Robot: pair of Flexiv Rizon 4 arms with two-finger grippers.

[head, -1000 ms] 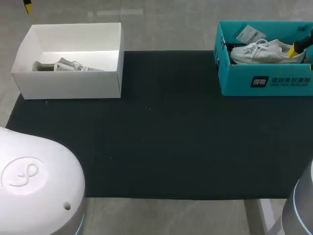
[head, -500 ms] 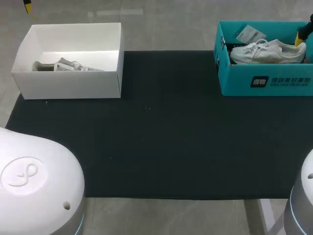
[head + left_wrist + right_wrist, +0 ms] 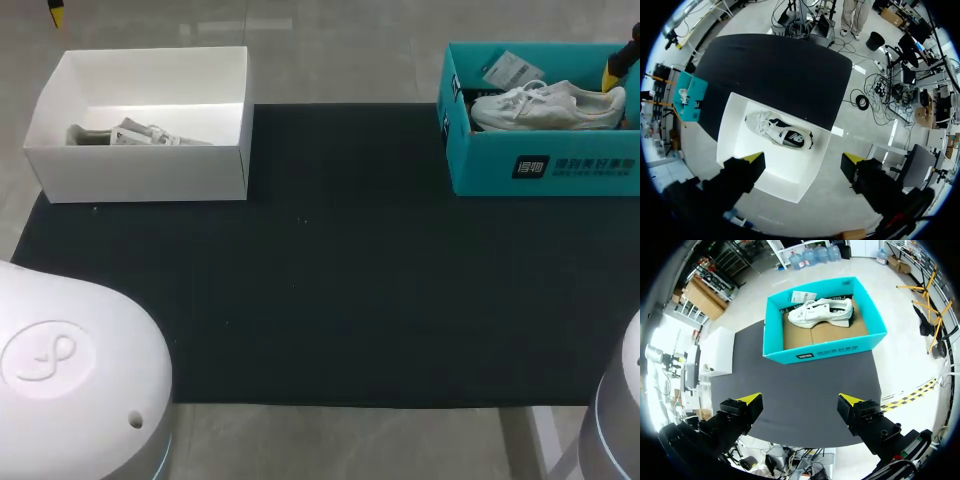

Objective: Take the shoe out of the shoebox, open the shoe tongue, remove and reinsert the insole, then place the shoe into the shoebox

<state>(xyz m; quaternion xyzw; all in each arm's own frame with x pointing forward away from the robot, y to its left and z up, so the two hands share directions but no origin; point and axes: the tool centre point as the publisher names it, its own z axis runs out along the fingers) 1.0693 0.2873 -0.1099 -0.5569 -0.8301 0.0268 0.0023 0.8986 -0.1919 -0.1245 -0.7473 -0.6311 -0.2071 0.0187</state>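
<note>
A white sneaker (image 3: 545, 104) lies on its side in the teal shoebox (image 3: 480, 165) at the mat's far right. The right wrist view looks down on that sneaker (image 3: 817, 312) and box (image 3: 825, 352) from high above. My right gripper (image 3: 801, 401) is open and empty, well above the mat in front of the box. One of its yellow fingertips (image 3: 612, 75) shows above the shoe's heel end. A second shoe (image 3: 780, 132), white with dark panels, lies in the white box (image 3: 785, 172). My left gripper (image 3: 802, 162) hangs open and empty high over that box.
A black mat (image 3: 330, 280) covers the table between the white box (image 3: 140, 175) at the far left and the teal one at the far right. A paper tag (image 3: 512, 70) lies in the teal box behind the sneaker.
My right gripper's yellow fingertip has drawn up and back from the sneaker's heel end towards the box's far right corner. The shoes, the boxes and the left arm have stayed put.
</note>
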